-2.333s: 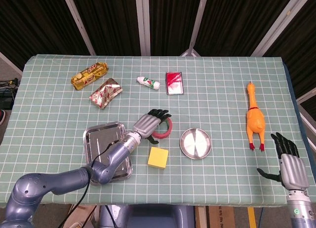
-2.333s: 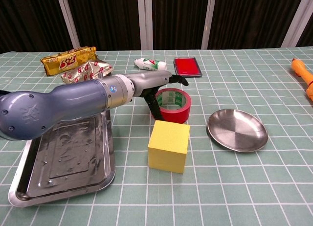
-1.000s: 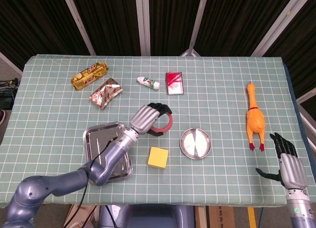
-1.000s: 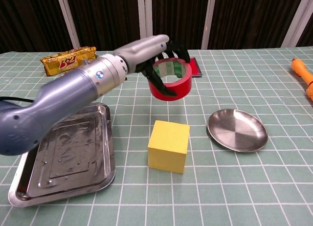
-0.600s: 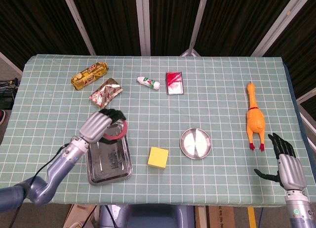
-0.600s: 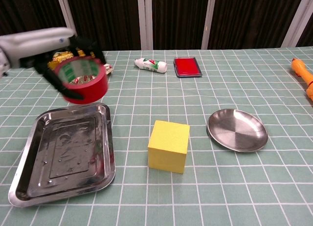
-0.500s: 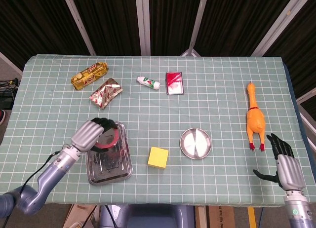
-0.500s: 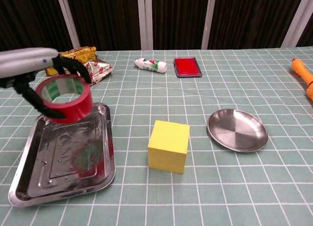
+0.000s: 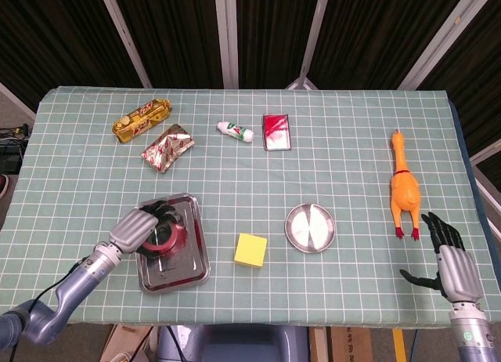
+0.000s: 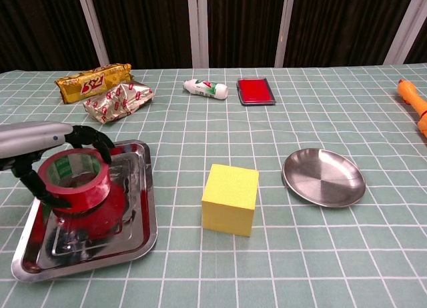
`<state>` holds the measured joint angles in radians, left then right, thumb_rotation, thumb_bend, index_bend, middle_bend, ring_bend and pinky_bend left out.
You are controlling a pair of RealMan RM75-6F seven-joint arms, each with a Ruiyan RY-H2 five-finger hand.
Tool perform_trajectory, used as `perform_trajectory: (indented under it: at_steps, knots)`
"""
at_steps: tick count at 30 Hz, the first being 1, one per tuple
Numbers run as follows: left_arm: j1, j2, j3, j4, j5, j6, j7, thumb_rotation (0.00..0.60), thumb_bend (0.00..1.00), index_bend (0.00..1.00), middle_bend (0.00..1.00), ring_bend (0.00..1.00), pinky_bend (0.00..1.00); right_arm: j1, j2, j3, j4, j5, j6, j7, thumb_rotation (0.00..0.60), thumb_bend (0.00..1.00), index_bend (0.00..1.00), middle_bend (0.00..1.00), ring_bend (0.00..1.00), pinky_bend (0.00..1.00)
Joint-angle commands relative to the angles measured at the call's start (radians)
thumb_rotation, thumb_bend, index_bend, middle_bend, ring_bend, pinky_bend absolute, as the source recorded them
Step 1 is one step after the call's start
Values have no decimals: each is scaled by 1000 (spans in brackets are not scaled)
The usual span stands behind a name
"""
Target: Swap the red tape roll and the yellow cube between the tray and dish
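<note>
My left hand holds the red tape roll low over the metal tray, fingers wrapped around its rim. Whether the roll touches the tray floor I cannot tell. The yellow cube sits on the table between the tray and the round metal dish, which holds nothing. My right hand hovers at the table's near right corner, fingers spread and holding nothing; the chest view does not show it.
A rubber chicken lies at the right. Along the back are a gold snack bar, a crumpled foil packet, a small white tube and a red flat tin.
My left hand lifted the tape roll from beside the cube, carried it left over the tray and lowered it there. The right hand drifted slightly to the left.
</note>
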<state>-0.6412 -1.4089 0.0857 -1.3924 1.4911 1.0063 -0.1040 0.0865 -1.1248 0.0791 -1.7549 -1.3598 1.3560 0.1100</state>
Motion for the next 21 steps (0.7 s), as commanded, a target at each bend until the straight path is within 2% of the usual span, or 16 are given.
perform_trajectory:
  at_steps: [1,6,12,15,18,21]
  knots:
    - [-22,49,0,-52,-14,-58,-19,600,115,144,0,0,49,1,-1,-1,1,-3,-2,6,600,21,25,0,14,0]
    - [17,34,-37,-62,62,104,-86,600,40,128,0,0,9,4,10,-13,7,-37,-3,11,600,21,26,0,2,0]
    - [84,76,-26,-113,152,276,-109,600,14,118,0,0,24,8,23,-32,7,-81,-8,11,600,21,25,0,0,0]
    - [172,106,-1,-131,185,413,-43,600,14,118,0,0,51,19,21,-45,5,-128,-15,30,600,21,25,0,0,0]
    - [280,94,11,-92,181,554,22,600,15,121,0,0,51,51,8,-61,6,-194,-44,13,600,21,25,0,0,0]
    - [346,76,18,-45,172,627,15,600,24,134,0,0,51,103,-3,-65,-17,-244,-101,-27,600,21,25,0,0,0]
